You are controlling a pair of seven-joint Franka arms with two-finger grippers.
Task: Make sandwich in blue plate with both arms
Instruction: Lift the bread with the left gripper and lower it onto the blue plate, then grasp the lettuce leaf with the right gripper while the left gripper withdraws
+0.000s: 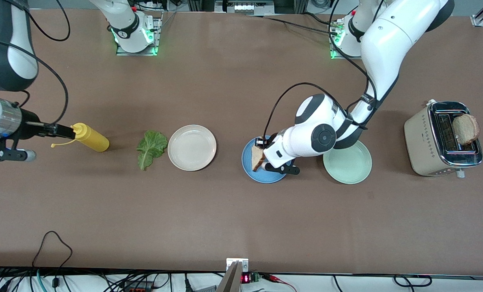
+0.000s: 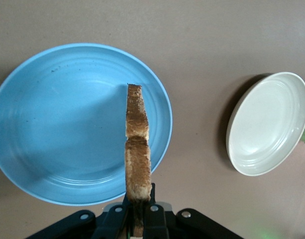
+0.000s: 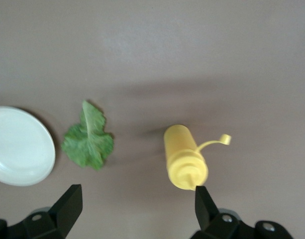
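Left claw (image 2: 138, 215) pinches bread slice (image 2: 136, 159) edgewise.

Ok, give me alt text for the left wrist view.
The left claw holds a toasted bread slice on edge over the blue plate. A cream-white plate sits beside it on the brown table.

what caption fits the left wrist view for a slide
Left end effector holds a bread slice on edge over the blue plate.
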